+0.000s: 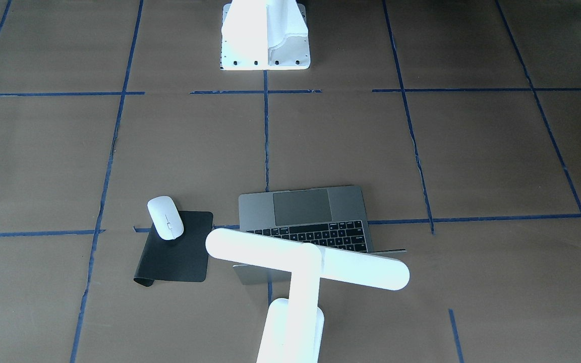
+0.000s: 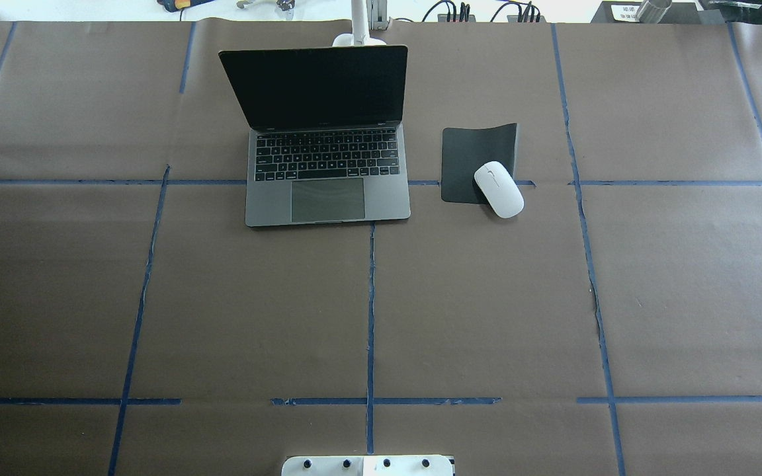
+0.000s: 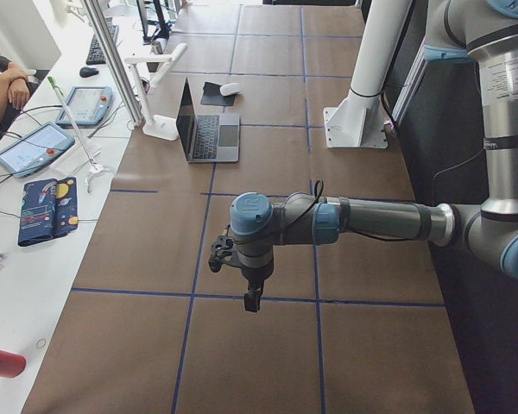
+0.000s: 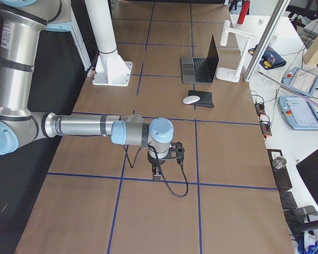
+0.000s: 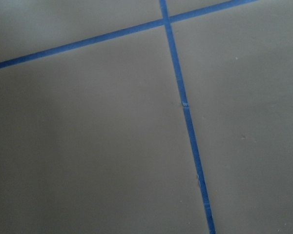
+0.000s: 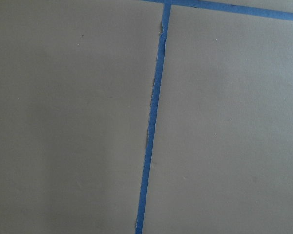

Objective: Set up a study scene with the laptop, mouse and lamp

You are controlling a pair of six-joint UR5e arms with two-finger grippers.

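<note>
I see my left end effector (image 3: 252, 299) only in the side view from the table's left end. It points down above the tabletop (image 2: 487, 317), and I cannot tell how wide it stands. The same goes for my right end effector (image 4: 158, 173), which shows only from the table's right end, hanging over a blue tape line. Both wrist views give me only brown paper and tape.

All the task things sit well away from both end effectors, towards the middle of the tabletop. The laptop (image 2: 328, 198) is open with a dark screen. The lamp (image 1: 305, 259) stands just behind its lid. The mouse (image 2: 499, 190), on the right end effector's side of the laptop, lies on a corner of a black mat (image 2: 467, 155), partly overhanging onto the paper.
</note>
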